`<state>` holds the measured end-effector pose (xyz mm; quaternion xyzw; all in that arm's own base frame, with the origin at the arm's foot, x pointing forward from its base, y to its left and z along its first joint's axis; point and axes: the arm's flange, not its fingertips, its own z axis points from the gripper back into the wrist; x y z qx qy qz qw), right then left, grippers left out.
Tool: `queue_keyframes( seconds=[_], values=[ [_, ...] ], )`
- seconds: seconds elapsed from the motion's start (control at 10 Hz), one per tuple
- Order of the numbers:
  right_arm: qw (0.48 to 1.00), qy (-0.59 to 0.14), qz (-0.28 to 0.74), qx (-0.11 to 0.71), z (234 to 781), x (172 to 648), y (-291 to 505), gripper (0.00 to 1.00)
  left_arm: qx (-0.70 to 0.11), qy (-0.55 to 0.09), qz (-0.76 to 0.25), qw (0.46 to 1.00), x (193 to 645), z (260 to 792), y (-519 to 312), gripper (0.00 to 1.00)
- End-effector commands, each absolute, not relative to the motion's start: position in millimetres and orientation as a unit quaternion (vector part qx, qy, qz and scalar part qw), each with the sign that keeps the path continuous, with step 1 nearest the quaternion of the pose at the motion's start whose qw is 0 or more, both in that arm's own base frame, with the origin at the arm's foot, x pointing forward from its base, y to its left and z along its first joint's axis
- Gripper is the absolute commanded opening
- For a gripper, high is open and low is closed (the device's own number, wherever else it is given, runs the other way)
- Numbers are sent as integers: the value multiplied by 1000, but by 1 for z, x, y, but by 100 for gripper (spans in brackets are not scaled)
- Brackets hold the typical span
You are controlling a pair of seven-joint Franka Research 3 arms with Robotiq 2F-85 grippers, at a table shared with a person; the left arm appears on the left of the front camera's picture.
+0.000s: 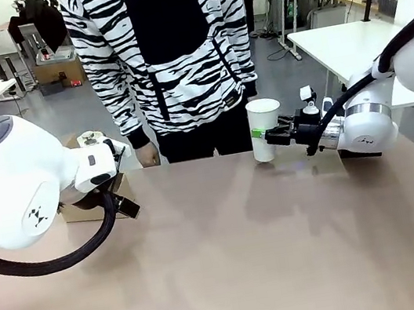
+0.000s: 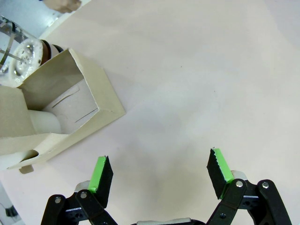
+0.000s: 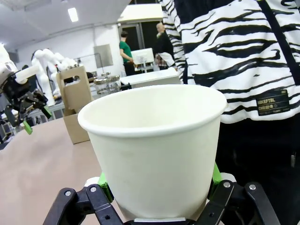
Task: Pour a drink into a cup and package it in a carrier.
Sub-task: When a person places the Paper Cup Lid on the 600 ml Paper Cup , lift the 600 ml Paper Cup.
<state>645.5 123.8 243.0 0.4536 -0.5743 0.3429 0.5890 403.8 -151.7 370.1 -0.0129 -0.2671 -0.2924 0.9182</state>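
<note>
A tan table (image 1: 248, 259) is seen from the robot's side, with a person (image 1: 166, 50) in a black-and-white striped hoodie standing at its far edge. One of the person's hands (image 1: 148, 157) hangs by that edge.

Towards the far right of the table, the white paper cup (image 1: 264, 117) is held upright by the right gripper (image 1: 265, 136). Its jaws are clamped on the cup's lower half, and a green pad is pressed against each side. The cup's open mouth faces up, and in the right wrist view the cup appears empty. Whether its base touches the table cannot be told.

At the far left, the brown cardboard carrier (image 2: 70, 108) is set on the table and is partly hidden in the front view by the left arm. A glass jug (image 2: 23, 51) with a perforated metal lid is placed just beyond the carrier. The drink inside it cannot be made out clearly.

The left gripper (image 2: 161, 168) is held over bare table just beside the carrier. Its jaws are spread wide apart, and nothing is held between its green pads (image 2: 101, 169)
</note>
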Motion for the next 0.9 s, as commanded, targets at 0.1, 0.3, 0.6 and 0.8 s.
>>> queue_keyframes(
  seconds=[0.1,0.3,0.6,0.8],
  values=[
    [588,-576,341,454,245,645,126,86,-14,-267,-292,918,404,370,-152,100],
    [588,-576,341,454,245,645,126,86,-14,-267,-292,918,404,370,-152,100],
    [588,-576,341,454,245,645,126,86,-14,-267,-292,918,404,370,-152,100],
    [588,-576,341,454,245,645,126,86,-14,-267,-292,918,404,370,-152,100]
  ],
)
